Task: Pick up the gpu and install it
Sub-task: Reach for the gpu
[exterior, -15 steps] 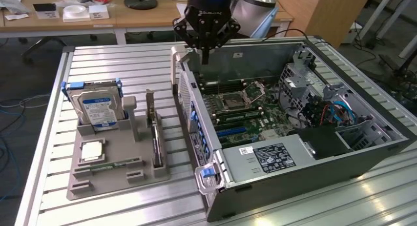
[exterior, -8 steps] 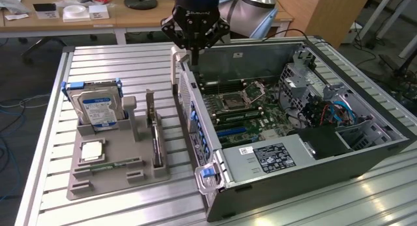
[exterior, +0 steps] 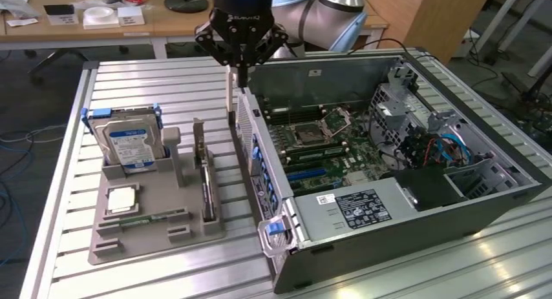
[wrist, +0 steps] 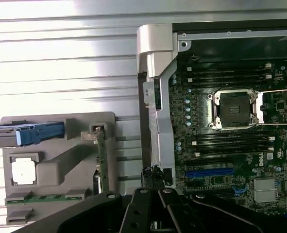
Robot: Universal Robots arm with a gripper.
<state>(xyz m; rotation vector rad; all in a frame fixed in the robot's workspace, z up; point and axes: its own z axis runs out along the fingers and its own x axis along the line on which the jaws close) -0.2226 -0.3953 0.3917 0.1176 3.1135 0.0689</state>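
Note:
The gpu (exterior: 207,183) stands on edge in a slot of the grey holder (exterior: 164,237), its silvery bracket end pointing up the table; in the wrist view it is a thin green card (wrist: 100,162). My gripper (exterior: 242,79) hangs shut above the rear wall of the open computer case (exterior: 362,215), to the exterior view's right of the gpu and apart from it. In the wrist view the fingertips (wrist: 154,174) meet over the case's silvery rear panel (wrist: 155,97), with nothing between them. The motherboard (wrist: 230,145) lies exposed inside the case.
A hard drive with a blue-white label (exterior: 129,141) stands in the holder, with a CPU (exterior: 123,199) and a RAM stick (exterior: 147,218) lying in front of it. The slatted metal table (exterior: 155,86) surrounds the holder. A desk with clutter (exterior: 95,18) stands behind.

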